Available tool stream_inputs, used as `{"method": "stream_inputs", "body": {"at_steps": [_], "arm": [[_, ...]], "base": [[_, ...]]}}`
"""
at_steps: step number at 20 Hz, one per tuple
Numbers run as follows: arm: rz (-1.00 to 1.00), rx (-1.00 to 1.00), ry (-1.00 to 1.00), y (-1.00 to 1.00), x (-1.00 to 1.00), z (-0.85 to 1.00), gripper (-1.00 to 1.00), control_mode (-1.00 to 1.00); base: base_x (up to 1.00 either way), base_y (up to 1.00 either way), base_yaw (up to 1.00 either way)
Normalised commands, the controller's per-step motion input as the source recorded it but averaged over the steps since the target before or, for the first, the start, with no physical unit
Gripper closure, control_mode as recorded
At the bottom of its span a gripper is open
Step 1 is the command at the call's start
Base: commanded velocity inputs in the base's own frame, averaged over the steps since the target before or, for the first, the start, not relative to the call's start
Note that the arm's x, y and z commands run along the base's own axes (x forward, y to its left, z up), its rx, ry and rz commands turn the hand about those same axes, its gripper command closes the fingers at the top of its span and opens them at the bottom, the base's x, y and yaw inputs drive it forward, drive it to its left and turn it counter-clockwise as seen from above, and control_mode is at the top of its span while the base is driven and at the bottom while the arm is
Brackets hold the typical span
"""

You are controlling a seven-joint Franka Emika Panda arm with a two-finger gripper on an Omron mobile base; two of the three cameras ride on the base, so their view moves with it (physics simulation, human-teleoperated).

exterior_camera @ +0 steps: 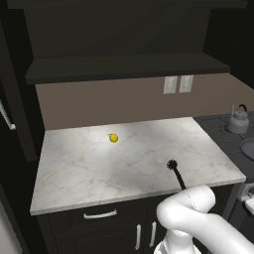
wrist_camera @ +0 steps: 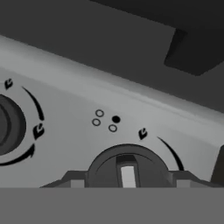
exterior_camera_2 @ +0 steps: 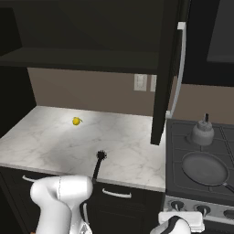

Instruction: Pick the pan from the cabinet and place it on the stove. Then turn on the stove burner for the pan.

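The dark grey pan (exterior_camera_2: pixel 204 168) lies flat on the front left burner of the black stove (exterior_camera_2: pixel 228 137); its edge also shows at the right in the left base view, pan (exterior_camera: pixel 248 147). My gripper (exterior_camera_2: pixel 180 220) is low at the stove's front panel. In the hand view the gripper (wrist_camera: pixel 127 181) has a dark finger tip against each side of a round stove knob (wrist_camera: pixel 127 164), shut on it. The panel looks tilted in that view. The tall dark cabinet's door (exterior_camera_2: pixel 164 68) stands open beside the stove.
A silver kettle (exterior_camera_2: pixel 202 131) stands on the back left burner. On the white marble counter (exterior_camera_2: pixel 50 137) lie a yellow lemon (exterior_camera_2: pixel 76 121) and a black brush (exterior_camera_2: pixel 98 164). A second knob (wrist_camera: pixel 8 124) sits left of the gripped one.
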Motion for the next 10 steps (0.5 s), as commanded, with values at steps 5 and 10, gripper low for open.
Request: {"method": "stream_inputs", "body": {"at_steps": [5, 10], "arm": [[0.00, -0.35, 0.00, -0.15, -0.22, 0.06, 1.00, -1.00], [0.00, -0.36, -0.01, -0.16, -0.22, 0.04, 1.00, -1.00]], "base": [[0.00, 0.00, 0.00], [0.00, 0.00, 0.00]]}}
